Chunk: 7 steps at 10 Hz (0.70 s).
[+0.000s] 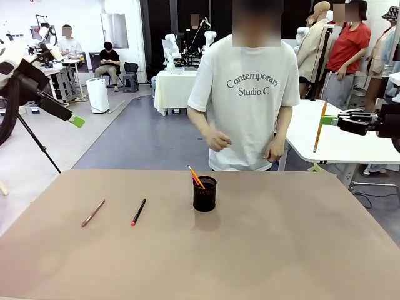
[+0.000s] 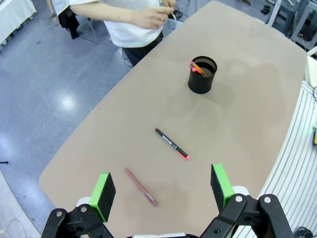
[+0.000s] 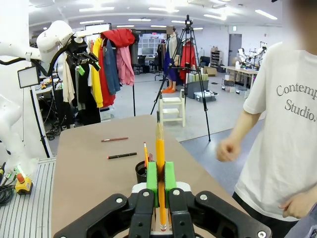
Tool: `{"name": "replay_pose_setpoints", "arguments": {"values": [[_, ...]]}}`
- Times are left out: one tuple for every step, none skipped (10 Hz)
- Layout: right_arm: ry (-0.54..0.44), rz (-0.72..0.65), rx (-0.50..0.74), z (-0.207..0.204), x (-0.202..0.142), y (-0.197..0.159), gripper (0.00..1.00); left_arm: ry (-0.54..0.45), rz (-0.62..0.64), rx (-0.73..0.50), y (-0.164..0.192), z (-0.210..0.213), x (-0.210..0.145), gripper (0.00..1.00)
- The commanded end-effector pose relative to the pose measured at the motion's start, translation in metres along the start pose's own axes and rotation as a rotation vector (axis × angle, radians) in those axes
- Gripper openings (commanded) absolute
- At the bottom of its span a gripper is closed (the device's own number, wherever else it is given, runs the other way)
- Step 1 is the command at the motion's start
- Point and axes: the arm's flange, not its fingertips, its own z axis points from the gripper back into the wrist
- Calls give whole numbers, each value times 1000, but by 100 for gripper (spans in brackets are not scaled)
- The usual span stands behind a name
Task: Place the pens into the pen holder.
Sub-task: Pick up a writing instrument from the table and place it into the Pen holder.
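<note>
- The right arm reaches in from the right, held high and out past the table's (image 1: 294, 250) right edge, with its wrist level and its fingers pointing left.
- The right gripper (image 3: 160, 176) has its green pads pressed together, pinching an orange pencil (image 1: 319, 128) partway along its shaft.
- That pencil stands nearly upright in the air, its long axis vertical and its top leaning slightly right. It is well apart from the pen holder (image 1: 204, 194).
- The left arm is raised high at the left, angled down and to the right towards the table.
- The left gripper (image 2: 162, 186) has its fingers spread wide with nothing between them, hanging above the near-left part of the table.
- A reddish-brown pen (image 1: 93, 213) lies flat on the left side, on a diagonal from near-left to far-right.
- A black pen (image 1: 138, 212) lies flat just to its right, running mostly near to far, with its red tip at the near end.
- The pen holder stands upright near the middle, towards the far edge. Orange sticks (image 1: 195, 176) lean out of it to the far left, two or perhaps three.
- The person stands at the far side with both hands (image 1: 219, 141) held loosely at the waist.
</note>
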Motion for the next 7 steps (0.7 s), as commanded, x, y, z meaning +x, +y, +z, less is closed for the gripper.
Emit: {"name": "replay_pose_setpoints", "arguments": {"values": [[-1,3,5,-2,2,1,0,-7,-4,-9,0,2,0,100],[-1,3,5,-2,2,1,0,-7,-4,-9,0,2,0,100],[-1,3,5,-2,2,1,0,-7,-4,-9,0,2,0,100],[-1,3,5,-2,2,1,0,-7,-4,-9,0,2,0,100],[-1,3,5,-2,2,1,0,-7,-4,-9,0,2,0,100],[-1,3,5,-2,2,1,0,-7,-4,-9,0,2,0,100],[-1,3,5,-2,2,1,0,-7,-4,-9,0,2,0,100]]}}
